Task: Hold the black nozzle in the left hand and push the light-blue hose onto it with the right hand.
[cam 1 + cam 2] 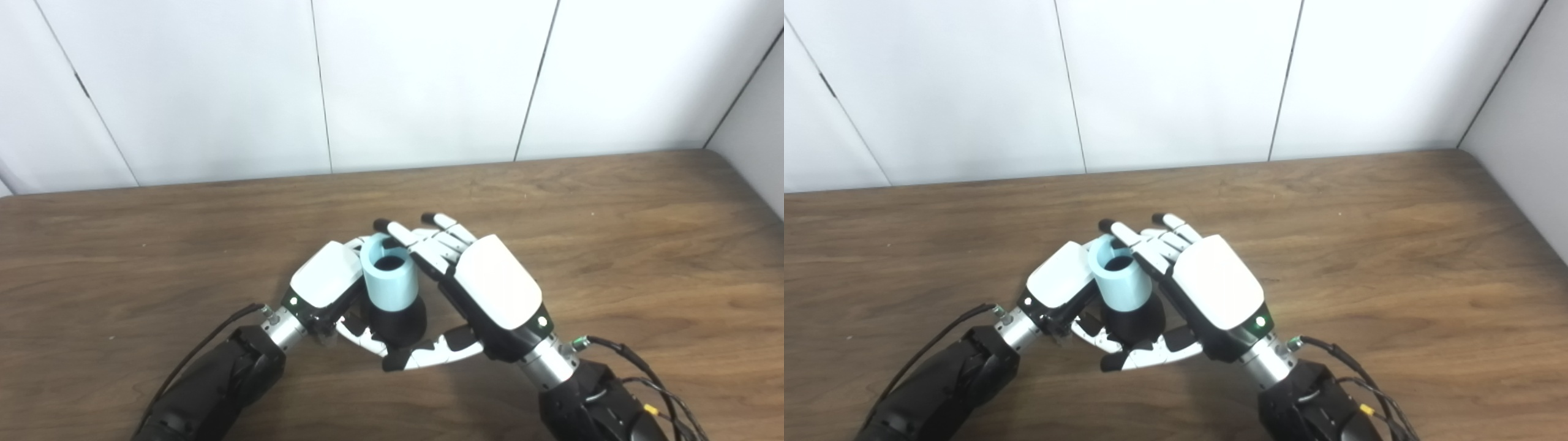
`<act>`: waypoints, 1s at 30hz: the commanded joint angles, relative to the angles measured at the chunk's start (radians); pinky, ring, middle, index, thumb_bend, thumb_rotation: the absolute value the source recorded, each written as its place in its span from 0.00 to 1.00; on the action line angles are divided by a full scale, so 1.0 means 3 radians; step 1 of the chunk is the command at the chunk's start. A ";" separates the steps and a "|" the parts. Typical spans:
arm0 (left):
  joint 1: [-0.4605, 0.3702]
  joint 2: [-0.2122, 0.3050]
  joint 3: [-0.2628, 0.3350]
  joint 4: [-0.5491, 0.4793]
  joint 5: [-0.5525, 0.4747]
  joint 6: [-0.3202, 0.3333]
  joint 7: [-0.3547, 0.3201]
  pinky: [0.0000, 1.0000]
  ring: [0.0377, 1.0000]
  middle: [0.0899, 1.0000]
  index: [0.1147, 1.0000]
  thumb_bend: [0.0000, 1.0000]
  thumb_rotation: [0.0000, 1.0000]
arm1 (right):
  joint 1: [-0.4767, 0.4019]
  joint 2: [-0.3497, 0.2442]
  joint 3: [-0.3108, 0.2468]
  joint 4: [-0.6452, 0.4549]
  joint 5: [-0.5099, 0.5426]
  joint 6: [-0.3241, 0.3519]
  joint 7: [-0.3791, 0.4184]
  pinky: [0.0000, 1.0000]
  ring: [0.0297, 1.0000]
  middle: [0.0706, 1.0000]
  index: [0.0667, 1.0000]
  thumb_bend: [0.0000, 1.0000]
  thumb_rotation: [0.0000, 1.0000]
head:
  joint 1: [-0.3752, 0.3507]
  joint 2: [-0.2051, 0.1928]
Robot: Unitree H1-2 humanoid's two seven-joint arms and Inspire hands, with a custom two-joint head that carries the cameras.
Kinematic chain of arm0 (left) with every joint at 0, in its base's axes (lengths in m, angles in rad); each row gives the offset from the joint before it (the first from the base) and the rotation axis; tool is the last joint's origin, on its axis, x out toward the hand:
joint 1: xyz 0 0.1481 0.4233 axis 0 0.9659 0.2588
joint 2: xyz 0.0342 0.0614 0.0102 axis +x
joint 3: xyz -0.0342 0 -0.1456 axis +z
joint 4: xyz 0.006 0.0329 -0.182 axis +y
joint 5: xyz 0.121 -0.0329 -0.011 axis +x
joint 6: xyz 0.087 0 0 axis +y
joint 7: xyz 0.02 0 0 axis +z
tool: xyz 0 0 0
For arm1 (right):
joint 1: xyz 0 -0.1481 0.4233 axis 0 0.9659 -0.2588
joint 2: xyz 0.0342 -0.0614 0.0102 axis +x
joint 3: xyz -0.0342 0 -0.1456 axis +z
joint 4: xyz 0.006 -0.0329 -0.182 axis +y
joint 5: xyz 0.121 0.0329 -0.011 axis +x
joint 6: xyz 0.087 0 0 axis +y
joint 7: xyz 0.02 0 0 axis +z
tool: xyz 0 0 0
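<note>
Left robot hand wrapped around black nozzle; right robot hand cupping light-blue hose – fingers against its rim. Hose seated upright atop nozzle – both held above brown worktop.

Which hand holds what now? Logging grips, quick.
Left hand: shut on the black nozzle.
Right hand: cupping the light-blue hose.

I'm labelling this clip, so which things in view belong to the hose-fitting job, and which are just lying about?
Belongs to the job:
- light-blue hose, seated upright on the black nozzle
- left hand and right hand, both around the pair

Not part of the job:
- wooden table; no loose items visible on it
- white wall panels
</note>
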 commanded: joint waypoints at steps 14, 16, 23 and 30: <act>0.0565 -0.0119 -0.0310 0.0473 0.0193 0.0191 -0.0325 0.83 0.49 0.41 0.43 0.50 0.00 | 0.0028 0.0131 -0.0333 0.0071 0.0107 -0.0082 -0.0307 0.94 1.00 1.00 1.00 0.84 0.90 | -0.0008 0.0005; 0.0567 -0.0118 -0.0310 0.0471 0.0192 0.0190 -0.0325 0.83 0.49 0.41 0.43 0.50 0.00 | 0.0034 0.0116 -0.0361 0.0137 0.0118 -0.0109 -0.0376 0.96 1.00 1.00 1.00 0.85 0.91 | -0.0007 0.0007; 0.0563 -0.0124 -0.0319 0.0486 0.0180 0.0196 -0.0323 0.83 0.49 0.41 0.43 0.50 0.00 | 0.0048 0.0089 -0.0421 0.0314 0.0233 -0.0212 -0.0485 1.00 1.00 1.00 1.00 0.87 0.95 | 0.0005 -0.0002; 0.0556 -0.0129 -0.0326 0.0482 0.0164 0.0184 -0.0325 0.83 0.48 0.41 0.43 0.50 0.00 | 0.0026 0.0030 -0.0395 0.0340 0.0532 -0.0386 -0.0444 1.00 1.00 1.00 1.00 0.92 1.00 | 0.0014 -0.0002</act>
